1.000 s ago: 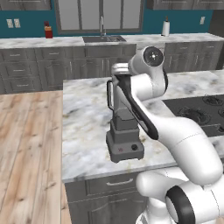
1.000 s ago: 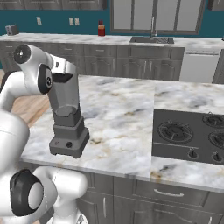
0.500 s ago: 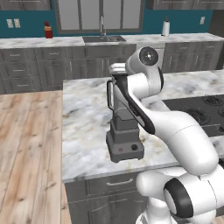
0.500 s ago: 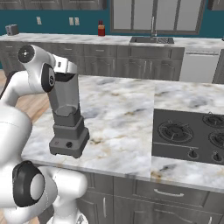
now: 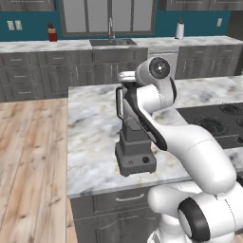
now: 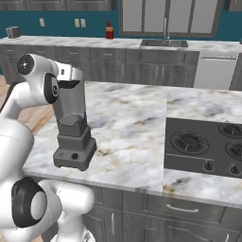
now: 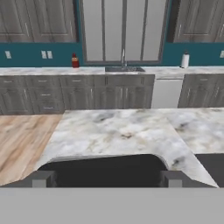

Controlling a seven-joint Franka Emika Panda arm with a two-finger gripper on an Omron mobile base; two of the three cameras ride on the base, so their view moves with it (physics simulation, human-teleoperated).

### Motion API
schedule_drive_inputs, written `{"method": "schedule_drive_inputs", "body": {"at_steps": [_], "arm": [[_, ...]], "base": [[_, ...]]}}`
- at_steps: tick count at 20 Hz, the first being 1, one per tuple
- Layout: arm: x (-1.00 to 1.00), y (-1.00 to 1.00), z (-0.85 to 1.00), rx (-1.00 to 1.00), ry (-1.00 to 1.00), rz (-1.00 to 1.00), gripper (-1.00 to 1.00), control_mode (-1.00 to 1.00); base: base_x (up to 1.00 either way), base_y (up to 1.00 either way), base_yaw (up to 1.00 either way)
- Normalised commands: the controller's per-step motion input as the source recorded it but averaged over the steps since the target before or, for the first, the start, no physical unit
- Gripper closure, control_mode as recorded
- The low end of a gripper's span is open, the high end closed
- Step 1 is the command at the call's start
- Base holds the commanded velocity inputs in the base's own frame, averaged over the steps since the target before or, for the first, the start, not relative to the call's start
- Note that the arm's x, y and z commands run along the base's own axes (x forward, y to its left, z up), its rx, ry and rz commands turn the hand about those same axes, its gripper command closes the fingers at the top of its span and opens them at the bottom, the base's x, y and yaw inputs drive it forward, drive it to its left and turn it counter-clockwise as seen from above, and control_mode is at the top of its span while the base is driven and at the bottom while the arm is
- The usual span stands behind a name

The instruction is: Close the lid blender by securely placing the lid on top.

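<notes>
Up from the base at lower right of the left base view, the white arm point(image 5: 190, 152), bent hard at the elbow and folded back over itself. Leans across the near edge of the marble island counter point(image 5: 90, 137). Wrist up high, level with the top of the blender point(image 5: 135, 142), hand turned flat and aimed at the far wall.

Right at the hand: gripper point(image 7: 107, 178) spread wide, one grey fingertip on each side, clamped on the lid point(image 7: 105, 164). Flat black slab, rounded far corners, filling the whole gap from tip to tip. Held level at the jar's mouth; seated on the rim or just above it, cannot tell.

Below that, the blender upright near the counter's front edge. Tapered dark jar on its boxy base, side handle towards the wooden floor point(image 5: 28, 142), red button and black knob on the front face.

Further right on the same counter, well apart from the blender, the black cooktop point(image 6: 203, 142) with its round burners.

Far across the room, grey cabinets under a pale worktop. Sink point(image 7: 124, 69) with its tap in the middle, red bottle point(image 7: 75, 60) to its left, paper towel roll point(image 7: 185, 59) to its right.
</notes>
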Motion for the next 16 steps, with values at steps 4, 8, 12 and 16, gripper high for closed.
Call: {"method": "schedule_drive_inputs", "body": {"at_steps": [4, 8, 12, 16], "arm": [[0.12, 0.0, -0.36, 0.0, -0.06, 0.0, 1.0, -1.0], [0.0, 0.01, -0.28, 0.0, 0.0, 0.0, 1.0, -1.0], [0.0, 0.06, -0.18, 0.0, 0.0, 0.0, 1.0, -1.0], [0.07, 0.0, -0.05, 0.0, -0.03, 0.0, 1.0, -1.0]], "base": [[0.0, 0.0, 0.0], [0.0, 0.0, 0.0], [0.0, 0.0, 0.0], [0.0, 0.0, 0.0]]}}
